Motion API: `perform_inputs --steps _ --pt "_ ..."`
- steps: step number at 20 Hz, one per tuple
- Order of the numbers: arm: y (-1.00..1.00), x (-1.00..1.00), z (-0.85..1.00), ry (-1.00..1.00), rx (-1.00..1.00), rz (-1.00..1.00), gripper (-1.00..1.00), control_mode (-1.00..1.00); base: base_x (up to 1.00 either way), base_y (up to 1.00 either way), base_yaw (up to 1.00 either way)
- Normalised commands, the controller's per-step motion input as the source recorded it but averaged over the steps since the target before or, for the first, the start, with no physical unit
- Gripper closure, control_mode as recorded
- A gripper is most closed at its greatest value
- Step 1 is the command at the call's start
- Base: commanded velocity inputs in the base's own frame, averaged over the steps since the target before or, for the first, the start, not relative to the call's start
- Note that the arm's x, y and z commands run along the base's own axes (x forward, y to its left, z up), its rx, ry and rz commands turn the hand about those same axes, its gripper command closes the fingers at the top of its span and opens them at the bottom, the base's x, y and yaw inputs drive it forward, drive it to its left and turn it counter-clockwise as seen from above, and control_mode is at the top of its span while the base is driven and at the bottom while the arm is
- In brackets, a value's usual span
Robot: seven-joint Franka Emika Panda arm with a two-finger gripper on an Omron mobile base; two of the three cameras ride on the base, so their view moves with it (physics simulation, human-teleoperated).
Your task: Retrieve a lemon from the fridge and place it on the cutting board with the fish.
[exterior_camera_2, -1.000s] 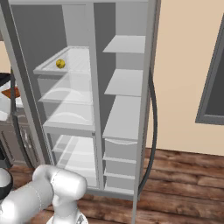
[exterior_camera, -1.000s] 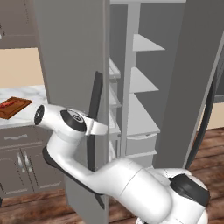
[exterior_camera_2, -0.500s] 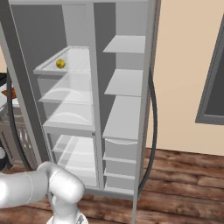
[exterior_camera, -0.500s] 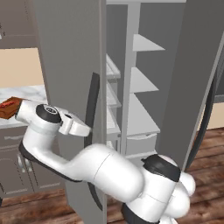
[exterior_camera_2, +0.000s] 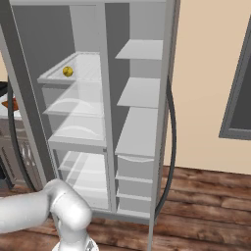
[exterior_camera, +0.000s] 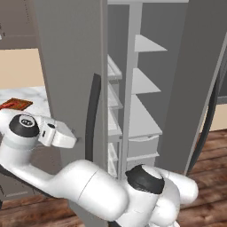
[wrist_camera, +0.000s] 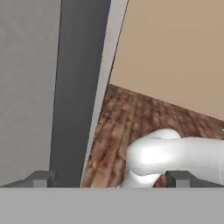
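The fridge (exterior_camera_2: 105, 122) is seen open from the right base camera, with the lemon (exterior_camera_2: 67, 71) lying on its upper left shelf. From the left base camera the cutting board (exterior_camera: 14, 104) is seen on the counter. In the hand camera the gripper (wrist_camera: 107, 179) is spread wide beside the dark door handle (wrist_camera: 78, 87). No writing can be read.

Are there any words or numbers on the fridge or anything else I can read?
None: no words, numbers or signs can be read anywhere. The fridge, its door handle, the lemon and the cutting board all look plain.
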Motion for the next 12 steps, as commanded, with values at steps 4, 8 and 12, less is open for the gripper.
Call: perform_inputs --steps 4,8,12 --pt "-0.54 -1.00 0.11 0.00 0.08 0.00 -1.00 -1.00 0.00 0.00 0.00" --pt "-0.99 -1.00 0.05 0.00 0.30 0.00 -1.00 -1.00 0.00 0.00 0.00" --pt "-0.93 -1.00 0.17 -0.02 0.40 0.00 -1.00 -1.00 0.00 0.00 0.00"
